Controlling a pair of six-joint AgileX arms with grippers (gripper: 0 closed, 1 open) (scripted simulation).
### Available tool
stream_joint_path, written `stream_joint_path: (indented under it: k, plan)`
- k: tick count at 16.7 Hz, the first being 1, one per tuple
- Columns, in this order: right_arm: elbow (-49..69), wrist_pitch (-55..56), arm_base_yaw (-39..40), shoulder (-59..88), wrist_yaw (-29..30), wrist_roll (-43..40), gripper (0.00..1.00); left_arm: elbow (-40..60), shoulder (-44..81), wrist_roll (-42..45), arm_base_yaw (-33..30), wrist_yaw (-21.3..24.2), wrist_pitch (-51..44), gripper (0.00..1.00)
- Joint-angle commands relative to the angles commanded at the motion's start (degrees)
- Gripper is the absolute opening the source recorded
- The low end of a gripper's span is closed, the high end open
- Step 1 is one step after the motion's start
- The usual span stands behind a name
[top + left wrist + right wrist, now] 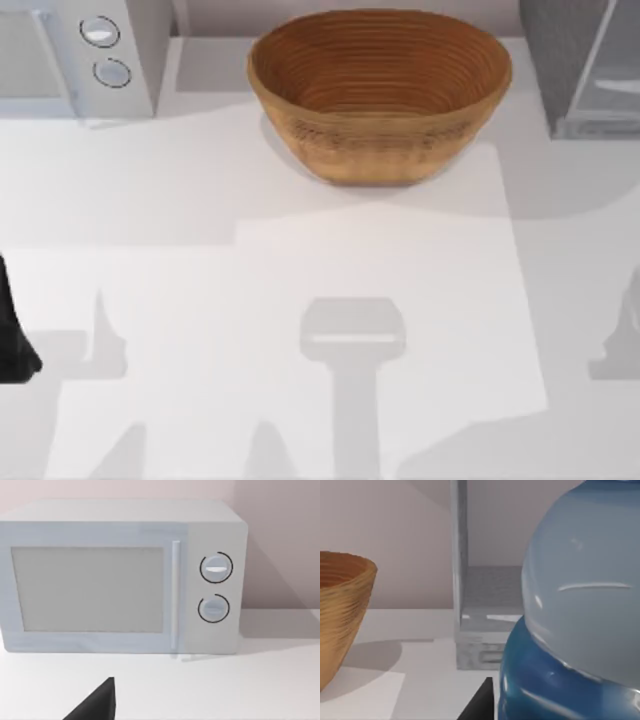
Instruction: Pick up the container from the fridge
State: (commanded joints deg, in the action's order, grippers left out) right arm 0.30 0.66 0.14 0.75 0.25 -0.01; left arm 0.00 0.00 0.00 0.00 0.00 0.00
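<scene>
Small clear plastic bottle with blue screw cap (570, 630) looms very close to the right wrist camera, side nearest the lens, in front of the dark grey speckled fridge (490, 610) with its pale glassy panel. Right gripper's grip cannot be told. Fridge stands at the table's far right corner (585, 70), the big brown woven basket (380, 90) beside it at centre back. White two-knob appliance (120, 575) far left. Left arm (12, 335) parked at the left edge; its grip cannot be told either.

Open table (300, 300) before basket (380, 95)
</scene>
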Motion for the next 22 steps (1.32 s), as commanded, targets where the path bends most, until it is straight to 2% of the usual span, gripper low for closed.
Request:
stream_joint_path:
  k: [3, 7, 17, 22]
  plan:
    - [1.6, 4.9, 2.8, 4.7, 3.2, -0.9, 0.00, 0.0, 0.0, 0.0, 0.0, 0.0, 0.0, 1.00]
    - [4.7, 16.6, 9.8, 17.6, 11.3, -2.6, 0.00, 0.0, 0.0, 0.0, 0.0, 0.0, 0.0, 1.00]
    - [10.1, 53.4, 36.0, 69.2, 38.7, -2.8, 0.00, 0.0, 0.0, 0.0, 0.0, 0.0, 0.0, 1.00]
    - [14.3, 72.3, 47.8, 91.6, 49.6, -1.2, 0.00, 0.0, 0.0, 0.0, 0.0, 0.0, 0.0, 1.00]
